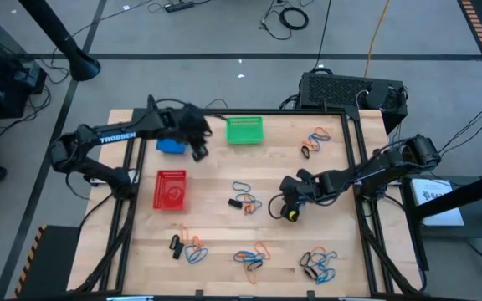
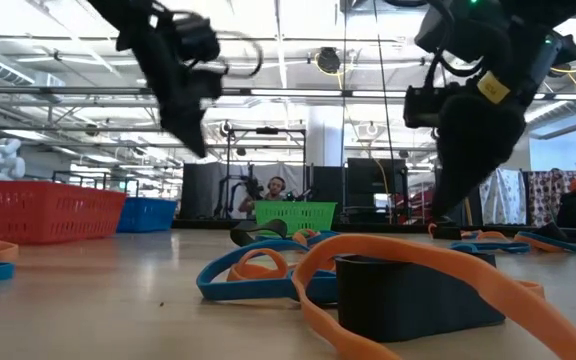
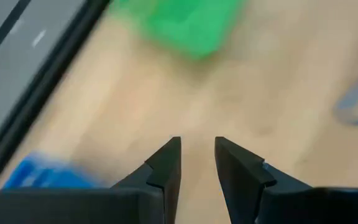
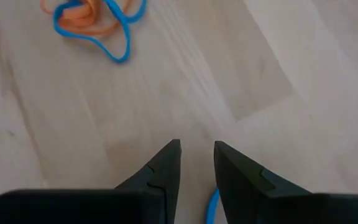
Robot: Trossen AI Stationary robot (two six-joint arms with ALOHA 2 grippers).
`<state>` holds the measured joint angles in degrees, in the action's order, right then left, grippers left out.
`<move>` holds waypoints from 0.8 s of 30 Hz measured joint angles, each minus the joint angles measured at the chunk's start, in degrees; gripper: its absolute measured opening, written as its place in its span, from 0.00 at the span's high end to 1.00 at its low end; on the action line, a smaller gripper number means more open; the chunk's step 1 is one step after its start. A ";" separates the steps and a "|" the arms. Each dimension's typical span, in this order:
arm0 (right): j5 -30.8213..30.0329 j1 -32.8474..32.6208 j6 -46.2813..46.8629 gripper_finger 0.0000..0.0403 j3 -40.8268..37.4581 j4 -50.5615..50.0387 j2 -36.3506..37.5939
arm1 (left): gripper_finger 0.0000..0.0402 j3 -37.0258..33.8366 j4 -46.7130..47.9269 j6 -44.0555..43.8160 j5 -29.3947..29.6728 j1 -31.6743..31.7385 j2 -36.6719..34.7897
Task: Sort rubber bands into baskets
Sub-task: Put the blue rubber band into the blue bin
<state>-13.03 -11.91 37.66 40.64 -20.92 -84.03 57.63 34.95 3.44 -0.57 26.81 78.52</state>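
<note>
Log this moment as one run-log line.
left gripper: open, empty, near blue basket | right gripper: open, empty, above table | rubber bands: scattered

Both arms are dark, built of jointed links. The left arm carries white "TROSSEN" lettering along one link. The right arm shows a small yellow patch near its tip. Each hand ends in two black wedge-shaped fingers with stepped inner faces.
</note>
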 joint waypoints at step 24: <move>5.78 -1.96 0.10 0.77 -0.02 5.18 0.02 | 0.74 -17.76 -44.74 1.77 -1.85 -31.83 -1.60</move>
<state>-7.25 -13.87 37.76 40.62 -15.73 -84.01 39.86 -9.79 5.21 -2.42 -5.02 76.93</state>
